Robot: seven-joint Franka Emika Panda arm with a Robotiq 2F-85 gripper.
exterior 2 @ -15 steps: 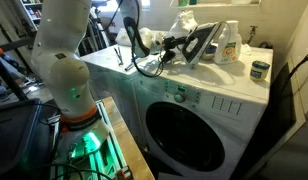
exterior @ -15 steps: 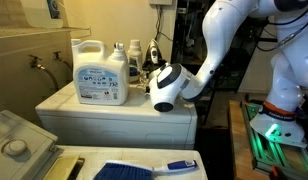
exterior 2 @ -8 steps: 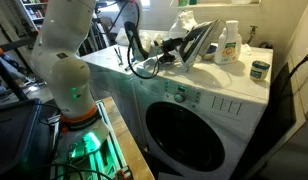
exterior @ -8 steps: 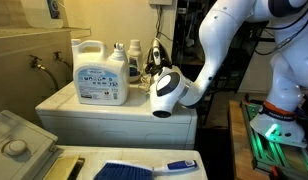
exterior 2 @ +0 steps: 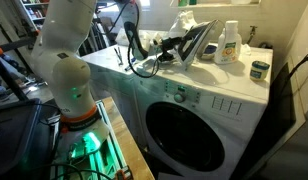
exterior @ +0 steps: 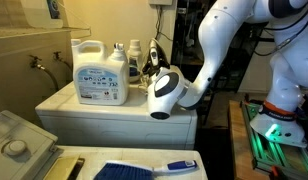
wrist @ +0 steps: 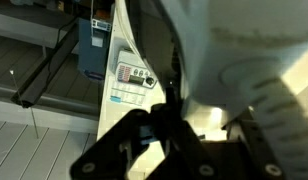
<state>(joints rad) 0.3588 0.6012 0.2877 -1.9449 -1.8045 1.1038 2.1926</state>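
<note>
A clothes iron [exterior 2: 199, 42] with a dark soleplate stands tilted on the white washing machine top [exterior 2: 199, 80]. My gripper [exterior 2: 171, 45] is shut on the iron's handle end, coming in from the side. In an exterior view the iron [exterior: 157, 52] is mostly visible above my white wrist, and the gripper [exterior: 155, 68] is barely visible. In the wrist view the dark fingers [wrist: 144, 125] are closed on the iron's handle, with the pale body of the iron [wrist: 234, 50] filling the top right. A black cord [exterior 2: 144, 65] loops beside the gripper.
A big white detergent jug [exterior: 99, 72] and smaller bottles [exterior: 121, 60] stand at the back of the machine. A bottle [exterior 2: 228, 42], a small dark jar [exterior 2: 259, 69] and a crumpled cloth [exterior 2: 184, 22] sit near the wall. A blue brush [exterior: 144, 169] lies in front.
My wrist has sunk slightly and shifted a little along the machine top, and the iron has moved slightly with it. The gripper has stayed shut.
</note>
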